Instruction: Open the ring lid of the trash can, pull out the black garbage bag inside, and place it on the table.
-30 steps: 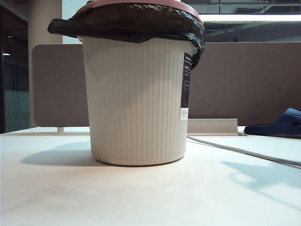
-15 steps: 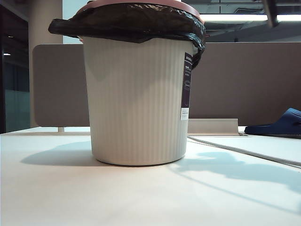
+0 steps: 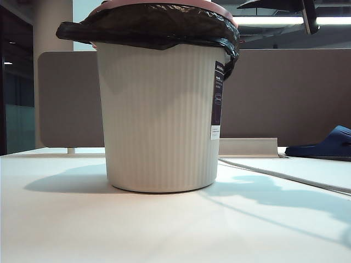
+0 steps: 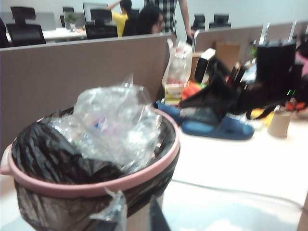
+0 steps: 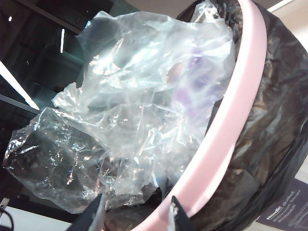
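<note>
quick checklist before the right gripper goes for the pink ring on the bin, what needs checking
1. Thin salmon-pink plastic ring lid seated on the rim of the ribbed cream-white plastic trash can: ok, not yet lifted.
2. Glossy black garbage bag folded over the rim under the ring: ok.
3. Right gripper open and close to the ring: ok, fingertips apart just beside it.
4. Crumpled clear plastic film heaped above the ring: not ok, could snag.
5. Left gripper ready to steady the can: cannot tell, though its fingertips show in the left wrist view.
6. Bare space on the white table for the bag: ok in front of the can.
</note>
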You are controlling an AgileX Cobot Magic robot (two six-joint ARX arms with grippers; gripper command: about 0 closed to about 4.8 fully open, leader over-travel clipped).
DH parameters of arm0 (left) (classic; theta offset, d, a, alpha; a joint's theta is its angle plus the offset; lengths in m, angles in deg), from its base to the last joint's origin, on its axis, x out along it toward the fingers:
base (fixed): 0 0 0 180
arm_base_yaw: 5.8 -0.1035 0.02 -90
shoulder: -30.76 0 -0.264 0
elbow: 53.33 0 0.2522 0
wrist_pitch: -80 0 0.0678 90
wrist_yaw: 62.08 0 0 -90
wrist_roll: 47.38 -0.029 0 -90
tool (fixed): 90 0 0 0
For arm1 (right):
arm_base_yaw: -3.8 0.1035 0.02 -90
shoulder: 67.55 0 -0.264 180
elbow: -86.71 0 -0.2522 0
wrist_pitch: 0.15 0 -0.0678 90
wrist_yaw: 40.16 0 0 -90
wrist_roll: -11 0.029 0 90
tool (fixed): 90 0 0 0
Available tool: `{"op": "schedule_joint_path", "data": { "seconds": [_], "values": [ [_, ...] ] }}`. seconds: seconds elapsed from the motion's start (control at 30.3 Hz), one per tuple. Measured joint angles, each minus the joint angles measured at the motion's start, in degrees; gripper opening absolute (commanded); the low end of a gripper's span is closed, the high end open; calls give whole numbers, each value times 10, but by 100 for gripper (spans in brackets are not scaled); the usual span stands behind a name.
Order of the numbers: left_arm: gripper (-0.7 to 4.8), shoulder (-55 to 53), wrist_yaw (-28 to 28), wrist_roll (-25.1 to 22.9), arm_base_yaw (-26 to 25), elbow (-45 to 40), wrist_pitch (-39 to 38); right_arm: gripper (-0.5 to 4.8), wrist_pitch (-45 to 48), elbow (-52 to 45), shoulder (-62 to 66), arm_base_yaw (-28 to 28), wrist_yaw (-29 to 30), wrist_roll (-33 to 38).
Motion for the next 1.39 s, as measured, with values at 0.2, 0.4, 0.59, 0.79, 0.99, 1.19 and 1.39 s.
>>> {"op": "schedule_joint_path", "data": {
  "seconds": [0.2, 0.4, 0.59, 0.79, 0.99, 1.19, 1.39],
  "values": [
    [146, -28, -3, -46, 17, 0, -6, 245, -1, 0, 8, 0, -12, 12],
    [156, -63, -22, -59, 94, 0, -5, 244, -2, 0, 22, -1, -15, 23],
    [166, -99, -127, -108, 221, 0, -25, 244, -2, 0, 26, -1, -20, 26],
    [186, -134, -246, -144, 312, 0, -24, 244, -1, 0, 28, -1, -22, 35],
    [185, -151, -290, -151, 334, 0, -13, 244, 13, 0, 31, -1, -22, 43],
    [185, -152, -293, -151, 334, 0, 7, 243, 15, 0, 32, -1, -21, 47],
    [185, -152, -293, -151, 334, 0, 7, 243, 20, 0, 32, -1, -18, 53]
  ]
}}
